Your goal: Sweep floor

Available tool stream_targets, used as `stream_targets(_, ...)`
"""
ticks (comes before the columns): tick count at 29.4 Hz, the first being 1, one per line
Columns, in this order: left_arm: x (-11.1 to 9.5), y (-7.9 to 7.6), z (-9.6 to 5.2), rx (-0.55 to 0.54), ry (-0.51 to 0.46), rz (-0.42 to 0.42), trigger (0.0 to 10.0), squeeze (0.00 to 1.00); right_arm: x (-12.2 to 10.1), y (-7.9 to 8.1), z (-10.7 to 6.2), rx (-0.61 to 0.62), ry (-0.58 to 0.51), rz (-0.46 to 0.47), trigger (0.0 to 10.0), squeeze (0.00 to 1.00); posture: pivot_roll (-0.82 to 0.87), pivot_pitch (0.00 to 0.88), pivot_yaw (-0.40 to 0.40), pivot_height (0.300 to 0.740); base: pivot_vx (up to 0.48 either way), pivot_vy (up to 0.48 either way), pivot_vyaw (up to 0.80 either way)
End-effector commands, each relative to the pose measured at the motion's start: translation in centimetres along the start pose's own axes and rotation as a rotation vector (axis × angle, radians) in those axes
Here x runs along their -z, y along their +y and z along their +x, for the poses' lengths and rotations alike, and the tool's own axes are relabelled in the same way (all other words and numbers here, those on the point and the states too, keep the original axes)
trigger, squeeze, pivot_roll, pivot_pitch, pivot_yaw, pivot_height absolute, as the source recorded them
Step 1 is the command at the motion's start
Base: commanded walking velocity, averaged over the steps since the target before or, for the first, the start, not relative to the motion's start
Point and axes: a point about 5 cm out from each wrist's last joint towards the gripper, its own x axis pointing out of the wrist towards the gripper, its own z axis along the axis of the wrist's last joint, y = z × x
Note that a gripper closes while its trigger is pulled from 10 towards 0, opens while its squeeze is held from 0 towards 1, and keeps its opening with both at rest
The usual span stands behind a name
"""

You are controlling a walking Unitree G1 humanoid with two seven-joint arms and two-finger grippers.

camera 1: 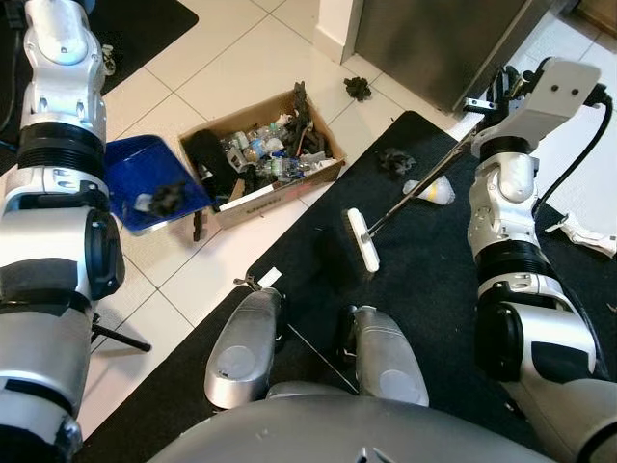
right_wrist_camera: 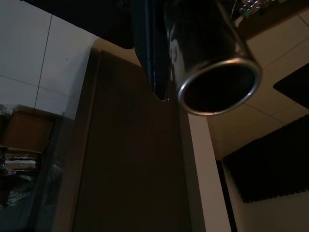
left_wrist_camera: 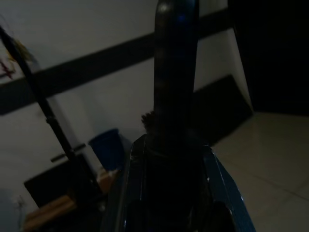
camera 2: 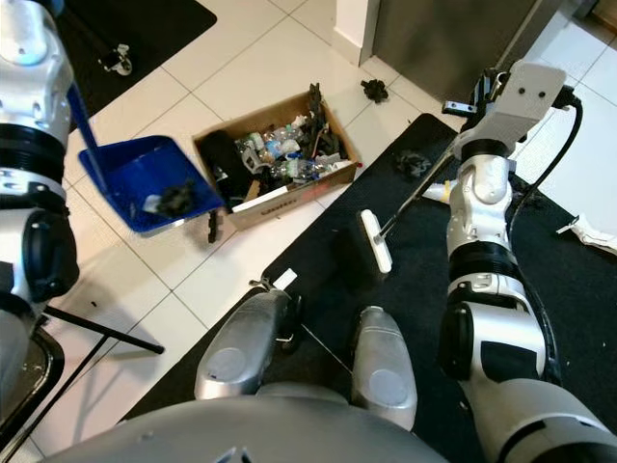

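On the black mat (camera 1: 424, 260), my right hand (camera 1: 482, 104) clamps the broom (camera 1: 362, 239); left hand's grip unclear; dragging bristles could bunch it, scattering debris (camera 1: 395, 160).

White tile floor (camera 1: 251, 58) carries a black mat (camera 1: 424, 260), cardboard box (camera 1: 265, 154), and scattered dark debris (camera 1: 359, 89).

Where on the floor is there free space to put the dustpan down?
Bare white tiles lie beyond the cardboard box, toward the wall. More bare tile lies between the box and the black mat. It is crowded around the blue dustpan, and scraps lie near the broom.
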Motion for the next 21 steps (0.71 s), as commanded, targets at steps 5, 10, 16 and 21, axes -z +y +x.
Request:
stream_targets(5, -2.5, 1.6, 0.9, -0.086, -0.156, 0.063, 10.0, 0.00, -0.6, -0.1, 0.3, 0.006, -0.032, 0.006, 10.0, 0.00, 0.18, 0.021, 0.029, 0.740, 0.000, 0.000, 0.00)
stream_targets(10, -2.1, 1.2, 0.8, -0.056, -0.138, 0.109, 10.0, 0.00, -0.6, -0.1, 0.3, 0.006, -0.032, 0.006, 10.0, 0.00, 0.19, 0.019, 0.028, 0.740, 0.000, 0.000, 0.00)
stream_targets(16, 0.1, 0.4, 0.5, 0.017, 0.007, 0.146, 10.0, 0.00, -0.7, 0.0, 0.4, 0.004, -0.032, 0.008, 10.0, 0.00, 0.19, 0.021, 0.028, 0.740, 0.000, 0.000, 0.00)
stream_targets(21, -0.6, 0.5, 0.6, 0.006, -0.053, 0.152, 10.0, 0.00, -0.7, 0.0, 0.4, 0.004, -0.033, 0.007, 10.0, 0.00, 0.19, 0.021, 0.026, 0.740, 0.000, 0.000, 0.00)
